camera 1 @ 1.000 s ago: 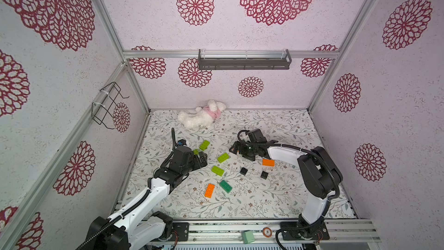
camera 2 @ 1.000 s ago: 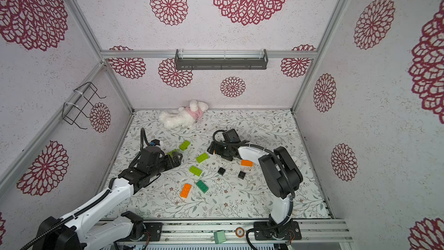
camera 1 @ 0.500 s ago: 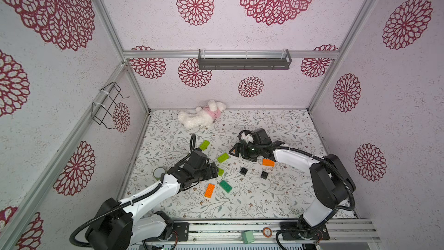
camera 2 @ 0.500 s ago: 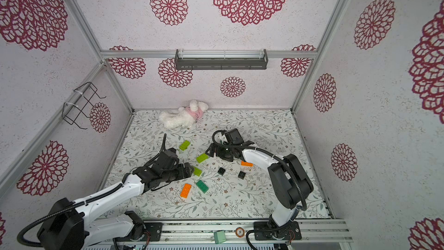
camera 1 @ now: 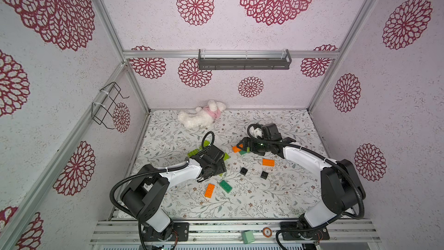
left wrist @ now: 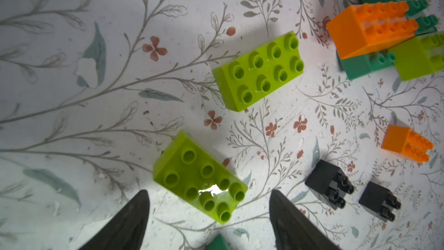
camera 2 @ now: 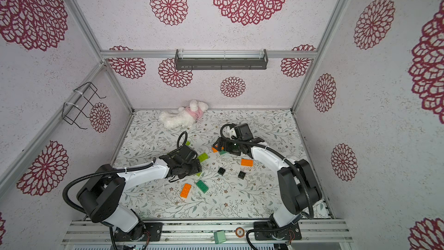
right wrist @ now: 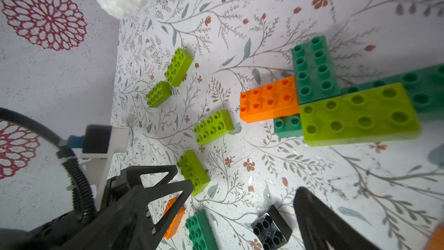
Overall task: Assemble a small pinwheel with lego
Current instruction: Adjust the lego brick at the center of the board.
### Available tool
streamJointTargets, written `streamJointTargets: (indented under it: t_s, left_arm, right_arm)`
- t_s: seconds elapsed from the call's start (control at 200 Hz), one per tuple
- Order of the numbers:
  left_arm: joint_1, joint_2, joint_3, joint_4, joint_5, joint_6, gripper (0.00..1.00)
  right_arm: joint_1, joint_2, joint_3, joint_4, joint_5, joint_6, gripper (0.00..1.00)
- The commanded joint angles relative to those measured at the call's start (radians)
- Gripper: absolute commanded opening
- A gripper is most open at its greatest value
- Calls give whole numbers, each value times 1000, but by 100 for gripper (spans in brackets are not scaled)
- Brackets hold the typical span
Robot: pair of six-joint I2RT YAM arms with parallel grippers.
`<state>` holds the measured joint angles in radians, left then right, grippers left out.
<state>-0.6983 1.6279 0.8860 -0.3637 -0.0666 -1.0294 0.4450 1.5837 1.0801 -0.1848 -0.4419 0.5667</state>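
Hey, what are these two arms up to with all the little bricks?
They are building something from lego. The left gripper hovers open over a loose lime green brick, its fingers either side, not gripping. The right gripper, open and empty, sits by a joined cluster of orange, dark green and lime bricks. Other bricks lie scattered on the table.

Only the numeral 5 can be read, printed on a small round orange-rimmed disc (camera 1: 267, 231) set on the front metal rail (camera 1: 216, 234), as seen in both top views.
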Motion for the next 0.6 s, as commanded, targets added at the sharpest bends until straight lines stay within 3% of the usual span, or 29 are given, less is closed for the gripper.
streamJointTargets:
  t_s: [0.0, 0.28, 0.475, 0.595]
  left_arm:
    - [-7, 46, 53, -6, -38, -16, 77]
    - [-13, 174, 208, -63, -69, 53, 72]
    - [-63, 113, 196, -56, -153, 135, 73]
    - [-97, 77, 158, -71, -156, 112, 75]
  right_arm:
    - [-31, -51, -7, -7, -3, -37, 99]
    - [-80, -24, 11, -3, 46, -42, 99]
    - [-93, 23, 46, 10, 114, -30, 99]
    - [-98, 56, 68, 24, 162, -25, 99]
